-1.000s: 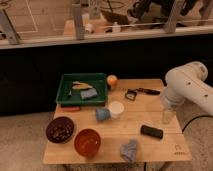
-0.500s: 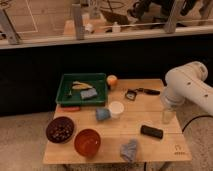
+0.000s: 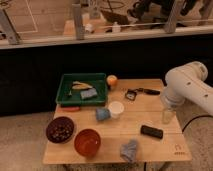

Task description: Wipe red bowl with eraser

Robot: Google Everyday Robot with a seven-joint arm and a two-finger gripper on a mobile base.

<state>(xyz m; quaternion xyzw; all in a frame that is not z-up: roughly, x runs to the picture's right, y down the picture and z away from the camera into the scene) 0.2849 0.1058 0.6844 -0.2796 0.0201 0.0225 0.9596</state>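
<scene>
Orange-red and glossy inside, the red bowl [image 3: 87,142] stands at the near edge of the wooden table [image 3: 150,152], left of centre, just right of the dark brown bowl [image 3: 60,129]. The eraser [image 3: 151,132] (black, flat) lies well apart to the right, past the grey-blue cloth [image 3: 129,149]. The gripper [image 3: 168,117] hangs under the white arm [image 3: 190,85] at the table's right edge, just beyond the eraser. Its fingers appear spread wide, holding nothing.

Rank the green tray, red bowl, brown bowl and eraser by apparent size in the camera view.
1. green tray
2. red bowl and brown bowl, alike
3. eraser
Gripper hangs above the right edge of the table.
</scene>
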